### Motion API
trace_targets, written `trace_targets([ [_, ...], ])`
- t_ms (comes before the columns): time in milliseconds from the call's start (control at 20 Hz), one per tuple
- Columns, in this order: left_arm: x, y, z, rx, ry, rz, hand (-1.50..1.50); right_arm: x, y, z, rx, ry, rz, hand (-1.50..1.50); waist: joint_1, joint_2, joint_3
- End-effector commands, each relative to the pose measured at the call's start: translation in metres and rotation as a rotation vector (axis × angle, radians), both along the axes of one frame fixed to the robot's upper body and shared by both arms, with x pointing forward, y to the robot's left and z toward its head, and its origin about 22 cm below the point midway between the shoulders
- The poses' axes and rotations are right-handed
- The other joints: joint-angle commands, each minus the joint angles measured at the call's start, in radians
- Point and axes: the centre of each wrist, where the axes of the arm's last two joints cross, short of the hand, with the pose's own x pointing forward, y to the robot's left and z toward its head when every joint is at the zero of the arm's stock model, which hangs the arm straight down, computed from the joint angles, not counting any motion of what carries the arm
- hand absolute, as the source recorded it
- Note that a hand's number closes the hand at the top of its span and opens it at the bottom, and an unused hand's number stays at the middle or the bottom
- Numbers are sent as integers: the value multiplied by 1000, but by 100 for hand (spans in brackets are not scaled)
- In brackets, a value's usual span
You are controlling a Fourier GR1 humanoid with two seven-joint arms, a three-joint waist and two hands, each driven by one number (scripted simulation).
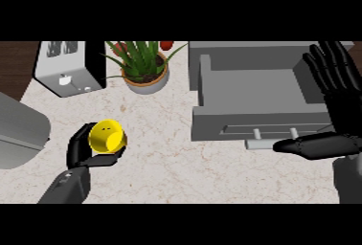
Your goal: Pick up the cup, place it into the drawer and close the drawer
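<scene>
A yellow cup sits in my left hand, whose fingers and thumb curl round it above the marble counter at the lower left. The grey drawer stands pulled open at the right, its inside bare, with a handle on its front panel. My right hand is open at the right edge, fingers straight and pointing up over the drawer's right side, the thumb reaching left just below the drawer front.
A silver toaster stands at the back left. A potted plant is between the toaster and the drawer. A grey rounded appliance fills the left edge. Marble counter lies in front of the drawer.
</scene>
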Motion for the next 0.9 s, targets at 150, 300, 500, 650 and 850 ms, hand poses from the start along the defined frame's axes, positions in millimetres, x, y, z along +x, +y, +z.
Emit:
trace_targets([
  [150, 35, -29, 21, -170, -260, -61, 150, -1, -3, -4, 4, -14, -13, -150, 8, -5, 2],
  [300, 42, -29, 31, -163, -262, -170, 150, -11, -16, 11, -11, 21, -22, -150, 13, -13, 3],
  [500, 84, -50, 74, -113, -267, -272, 150, -6, -20, 3, -13, 7, -23, -150, 23, -14, 5],
  [650, 116, -83, 118, -112, -330, -318, 150, -15, -19, -3, -20, 20, -33, -150, 25, -19, 5],
  [850, 132, -122, 162, -100, -323, -420, 150, -3, -15, -8, -11, 12, -53, -150, 36, -17, 5],
])
